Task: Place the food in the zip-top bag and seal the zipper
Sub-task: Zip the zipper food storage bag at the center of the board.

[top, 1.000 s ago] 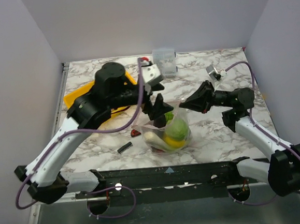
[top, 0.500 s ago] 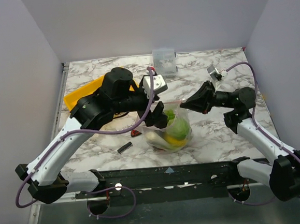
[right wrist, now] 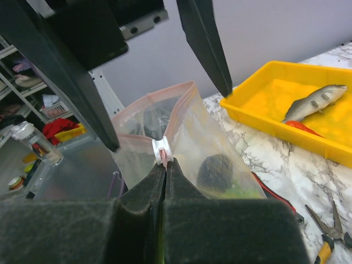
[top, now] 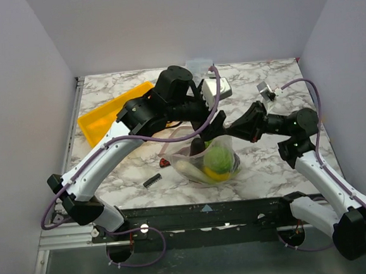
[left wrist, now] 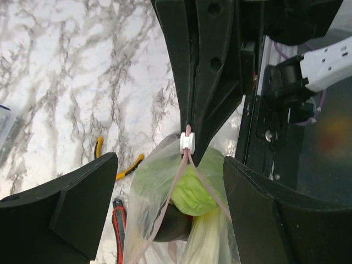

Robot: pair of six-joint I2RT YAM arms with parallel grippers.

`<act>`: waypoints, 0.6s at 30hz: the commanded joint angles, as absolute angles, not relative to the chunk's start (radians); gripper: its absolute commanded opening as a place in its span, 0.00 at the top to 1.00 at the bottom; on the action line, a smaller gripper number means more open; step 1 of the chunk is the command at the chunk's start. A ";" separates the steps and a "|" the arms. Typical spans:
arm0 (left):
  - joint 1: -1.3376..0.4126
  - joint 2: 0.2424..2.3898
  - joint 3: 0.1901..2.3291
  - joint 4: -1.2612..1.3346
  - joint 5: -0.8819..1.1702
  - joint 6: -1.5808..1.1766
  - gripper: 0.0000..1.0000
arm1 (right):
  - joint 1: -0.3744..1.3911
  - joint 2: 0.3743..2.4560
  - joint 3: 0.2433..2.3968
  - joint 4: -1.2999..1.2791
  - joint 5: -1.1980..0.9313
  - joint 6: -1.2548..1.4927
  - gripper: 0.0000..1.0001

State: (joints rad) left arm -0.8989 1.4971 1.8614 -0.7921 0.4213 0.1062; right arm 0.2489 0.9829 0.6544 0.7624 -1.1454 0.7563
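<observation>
Your right claw is pinched flat, its two black fingers closed on the pink zipper just under the small white slider, and it holds that corner of the bag up off the table. Your left claw stands wide and grips nothing. Its blunt, matte black fingers sit one on each side of the bag mouth, with a gap to the film on either side. Straight ahead of them, the right claw's body fills the way, so room there is tight. The bag is thin, clear and crinkly, sagging onto the marble table between the two arms, near the front rail. Inside it you can see a round, wrinkled green cabbage, a smooth yellow fruit, a pale celery stalk and a dark lumpy piece that cannot be told apart further. The zipper's two pink strips spread apart below the slider, so the mouth is unsealed. A grey fish lies in the yellow tray, well apart from the bag at the table's far left. Yellow-handled pliers and a red-handled knife lie on the marble near the bag, and a small black part lies nearer the front edge.
</observation>
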 commanded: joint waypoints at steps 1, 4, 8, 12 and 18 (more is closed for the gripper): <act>-0.905 1.514 1.905 -0.872 0.475 0.178 0.24 | 0.252 0.946 0.707 0.688 -1.103 0.721 1.00; -0.902 1.530 1.916 -0.913 0.456 0.202 0.31 | 0.252 0.944 0.706 0.690 -1.109 0.722 1.00; -0.896 1.545 1.922 -0.946 0.521 0.227 0.54 | 0.252 0.947 0.707 0.703 -1.134 0.727 1.00; -0.874 1.558 1.931 -0.961 0.603 0.197 0.80 | 0.252 0.933 0.706 0.677 -1.158 0.705 1.00; -0.861 1.598 1.961 -0.996 0.676 0.179 1.00 | 0.251 0.933 0.715 0.609 -1.185 0.660 0.99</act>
